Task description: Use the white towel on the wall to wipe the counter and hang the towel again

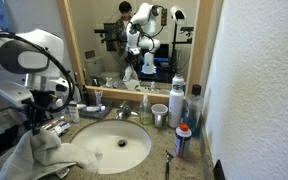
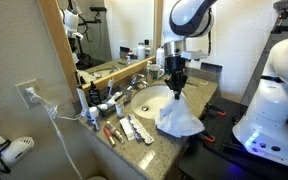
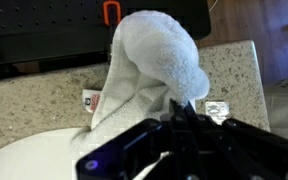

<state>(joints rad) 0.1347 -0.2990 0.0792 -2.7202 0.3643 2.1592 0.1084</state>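
The white towel hangs bunched from my gripper and drapes onto the front edge of the speckled granite counter beside the oval white sink. It also shows in an exterior view at the sink's left. In the wrist view the towel rises as a rounded fold pinched by my gripper, which is shut on it. A small label shows on the towel. The plain white wall stands beside the counter.
A chrome faucet, bottles and a cup stand behind the sink below the wood-framed mirror. Toothpaste tubes and small items lie on the counter. A hair dryer hangs by an outlet. A foil packet lies on the granite.
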